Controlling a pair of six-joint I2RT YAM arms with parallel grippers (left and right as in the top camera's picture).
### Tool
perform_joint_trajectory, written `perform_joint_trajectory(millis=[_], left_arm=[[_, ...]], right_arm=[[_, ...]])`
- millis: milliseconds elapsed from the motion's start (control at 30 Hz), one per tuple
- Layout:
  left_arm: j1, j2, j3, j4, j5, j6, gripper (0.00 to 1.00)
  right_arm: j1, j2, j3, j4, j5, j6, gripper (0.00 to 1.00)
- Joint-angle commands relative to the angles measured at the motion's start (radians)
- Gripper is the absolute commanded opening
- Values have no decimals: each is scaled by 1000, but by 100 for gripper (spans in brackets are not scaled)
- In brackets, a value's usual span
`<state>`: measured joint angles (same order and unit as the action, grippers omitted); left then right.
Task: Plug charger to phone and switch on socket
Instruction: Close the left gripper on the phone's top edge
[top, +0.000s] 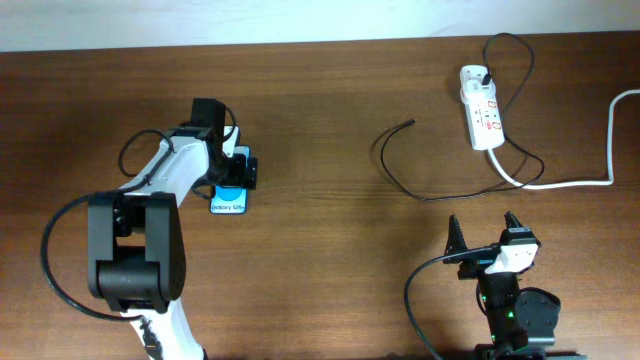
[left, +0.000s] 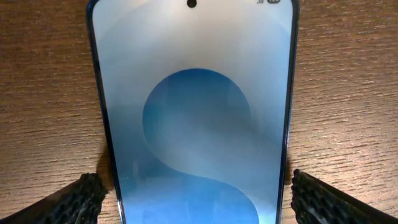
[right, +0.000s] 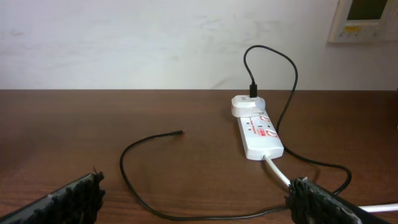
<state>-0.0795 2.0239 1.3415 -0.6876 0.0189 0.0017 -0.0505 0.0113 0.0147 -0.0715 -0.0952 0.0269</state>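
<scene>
Charger (top: 379, 152) cable lies in a loose loop right of centre in the overhead view. Its free tip points toward the upper middle, and its other end is plugged into the socket (top: 481, 110) strip at upper right, near the bench's (top: 300, 290) back edge. The phone (top: 229, 200) lies screen-up at left of centre, well apart from that tip. The left tool (left: 198, 199) hangs over the phone with its fingers (left: 81, 199) spread apart, one just beside each long edge and gripping nothing. The right tool (top: 485, 228), at lower right, is also spread apart and empty, facing the loop and strip. The likeliest trouble is drag: pulling the tip across to the phone could draw the loop taut and tug the light strip, or snag on its white cord (top: 560, 184), which runs off the right edge. A squeeze on the phone's slim edges could skid or tip it. Bare bench between phone and cable gives free passage; the strip's corner is crowded.
</scene>
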Motion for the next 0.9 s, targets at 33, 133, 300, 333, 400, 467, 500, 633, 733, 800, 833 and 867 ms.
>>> perform_joint_trajectory(millis=[33, 133, 300, 333, 400, 467, 500, 633, 733, 800, 833, 867], left_arm=[[1, 26, -36, 10, 15, -17, 97], [1, 26, -38, 17, 15, -17, 91], [1, 26, -38, 21, 15, -18, 79], [1, 26, -39, 21, 15, -18, 77], [1, 26, -39, 21, 15, -36, 76], [1, 26, -39, 22, 15, -43, 74], [1, 26, -39, 22, 15, -43, 74], [1, 26, -39, 21, 15, -43, 74], [1, 26, -39, 18, 15, -43, 74], [1, 26, -39, 18, 17, -43, 72], [1, 26, -39, 18, 19, -43, 72], [1, 26, -39, 18, 19, -43, 73]], right_arm=[[3, -6, -9, 0, 3, 8, 98], [3, -6, -9, 0, 3, 8, 98], [3, -6, -9, 0, 3, 8, 98], [3, -6, -9, 0, 2, 8, 98], [3, -6, -9, 0, 2, 8, 98], [3, -6, -9, 0, 3, 8, 98], [3, -6, -9, 0, 3, 8, 98], [3, -6, -9, 0, 2, 8, 98], [3, -6, -9, 0, 3, 8, 98], [3, -6, -9, 0, 3, 8, 98], [3, -6, -9, 0, 3, 8, 98], [3, -6, -9, 0, 3, 8, 98]])
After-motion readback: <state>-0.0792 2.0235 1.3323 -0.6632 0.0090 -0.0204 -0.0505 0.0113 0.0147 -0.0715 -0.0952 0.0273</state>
